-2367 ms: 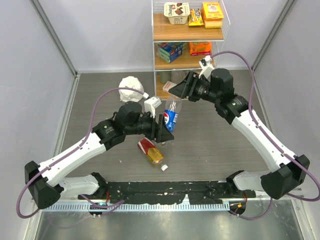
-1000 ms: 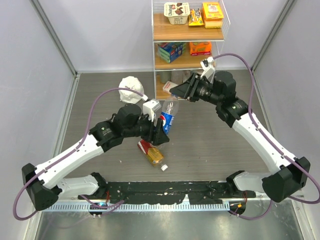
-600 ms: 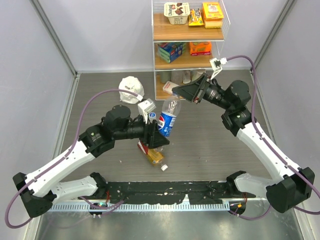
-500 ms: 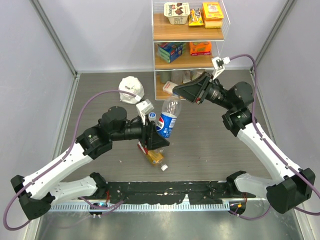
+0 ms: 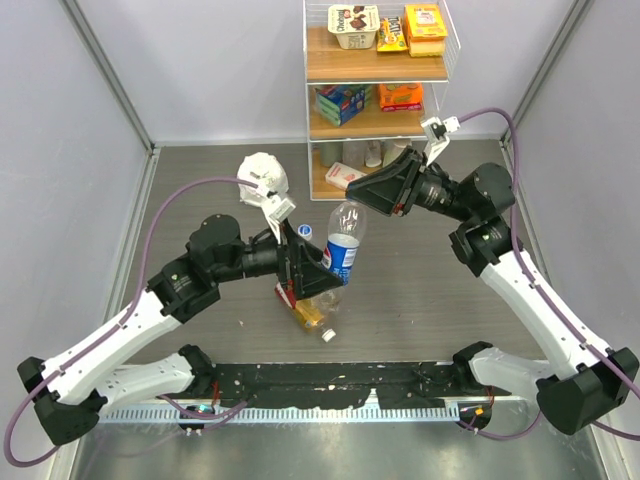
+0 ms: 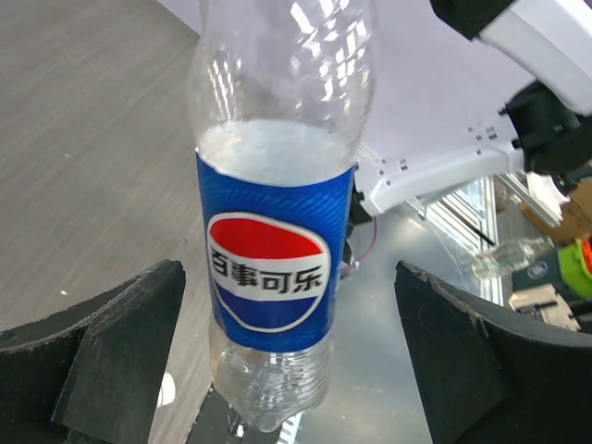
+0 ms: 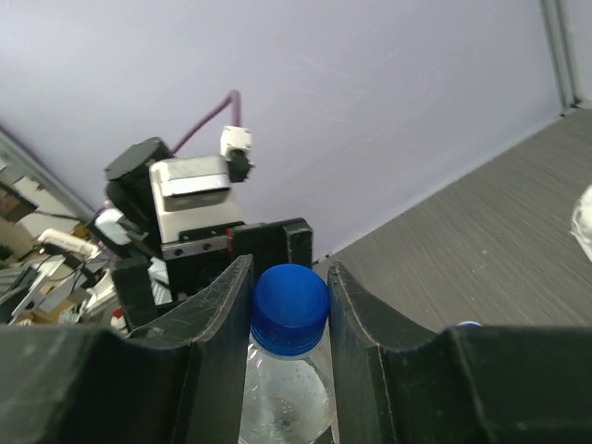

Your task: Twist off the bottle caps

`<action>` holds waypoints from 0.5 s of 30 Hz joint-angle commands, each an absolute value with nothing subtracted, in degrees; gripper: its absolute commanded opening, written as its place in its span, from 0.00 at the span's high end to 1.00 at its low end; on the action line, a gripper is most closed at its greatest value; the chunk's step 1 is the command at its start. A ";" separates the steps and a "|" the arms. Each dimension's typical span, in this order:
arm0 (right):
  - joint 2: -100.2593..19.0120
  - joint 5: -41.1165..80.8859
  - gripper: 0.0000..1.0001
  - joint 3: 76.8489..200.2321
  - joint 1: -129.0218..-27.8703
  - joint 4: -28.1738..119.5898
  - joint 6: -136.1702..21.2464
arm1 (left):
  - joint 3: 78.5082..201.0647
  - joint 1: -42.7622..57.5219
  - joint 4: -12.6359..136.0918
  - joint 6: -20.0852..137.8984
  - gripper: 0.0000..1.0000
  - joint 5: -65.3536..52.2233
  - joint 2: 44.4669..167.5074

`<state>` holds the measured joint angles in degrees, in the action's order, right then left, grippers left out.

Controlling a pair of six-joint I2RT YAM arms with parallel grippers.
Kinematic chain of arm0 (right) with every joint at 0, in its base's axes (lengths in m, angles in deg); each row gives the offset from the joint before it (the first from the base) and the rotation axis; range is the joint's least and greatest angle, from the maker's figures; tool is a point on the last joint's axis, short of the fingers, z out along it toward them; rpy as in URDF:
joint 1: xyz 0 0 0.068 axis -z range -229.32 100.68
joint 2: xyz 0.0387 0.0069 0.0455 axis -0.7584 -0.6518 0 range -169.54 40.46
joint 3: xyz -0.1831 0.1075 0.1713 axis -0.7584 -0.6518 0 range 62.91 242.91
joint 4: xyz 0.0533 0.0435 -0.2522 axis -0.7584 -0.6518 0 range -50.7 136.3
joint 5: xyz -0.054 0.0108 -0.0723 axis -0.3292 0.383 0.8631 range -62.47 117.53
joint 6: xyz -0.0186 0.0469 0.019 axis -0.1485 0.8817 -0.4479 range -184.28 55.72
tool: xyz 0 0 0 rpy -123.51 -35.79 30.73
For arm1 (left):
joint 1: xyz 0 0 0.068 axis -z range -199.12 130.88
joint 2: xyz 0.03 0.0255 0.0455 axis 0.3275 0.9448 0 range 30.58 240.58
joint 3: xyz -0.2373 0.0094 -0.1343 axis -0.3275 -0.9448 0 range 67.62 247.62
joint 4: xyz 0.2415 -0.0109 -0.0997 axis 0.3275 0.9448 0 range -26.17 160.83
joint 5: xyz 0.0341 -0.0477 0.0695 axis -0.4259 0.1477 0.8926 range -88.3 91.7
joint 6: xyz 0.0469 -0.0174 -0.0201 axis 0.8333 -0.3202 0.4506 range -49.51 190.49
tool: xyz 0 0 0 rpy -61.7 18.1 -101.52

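Cap [image 7: 290,298] pinched by right claw [image 7: 288,285] above grey table [image 5: 430,290].

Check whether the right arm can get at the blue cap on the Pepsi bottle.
Likely yes: the right end effector brackets the blue cap, seemingly touching it on both sides, with nothing in between.

Your table [image 5: 430,290] is dark grey wood-grain. On it: white lumpy bag [image 5: 262,172] back-left, shelf rack [image 5: 370,68] back-centre, amber bottle [image 5: 308,310] on its side nr the front, white cap [image 5: 328,334] on its neck end. Small blue round piece [image 5: 304,231] btwn bag & bottle.
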<state>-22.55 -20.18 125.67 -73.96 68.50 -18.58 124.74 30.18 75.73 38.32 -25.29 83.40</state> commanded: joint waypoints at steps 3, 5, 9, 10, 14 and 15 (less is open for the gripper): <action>-19.84 -4.58 0.98 129.96 -74.02 50.89 -25.70 | 131.59 29.92 77.26 39.28 0.00 -14.23 86.55; -19.83 -1.15 0.98 130.67 -74.02 48.17 -25.52 | 135.36 30.10 80.34 40.69 0.00 -12.02 89.98; -19.05 4.57 0.98 130.85 -74.02 43.15 -24.81 | 140.73 30.19 84.57 42.18 0.00 -11.75 96.13; -18.78 5.54 0.98 130.85 -74.10 41.57 -24.99 | 141.35 30.36 84.66 42.36 0.00 -11.75 97.19; -16.68 11.60 0.98 130.32 -74.02 39.28 -24.20 | 141.88 31.59 84.31 42.97 0.00 -9.74 99.57; -16.41 12.05 0.98 130.06 -74.10 39.19 -24.02 | 141.71 31.94 84.05 43.06 0.00 -9.21 99.92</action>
<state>-19.51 4.67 128.20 -73.96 41.40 -23.90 139.82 30.68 83.03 41.21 -12.19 99.05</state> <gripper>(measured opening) 0.395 0.994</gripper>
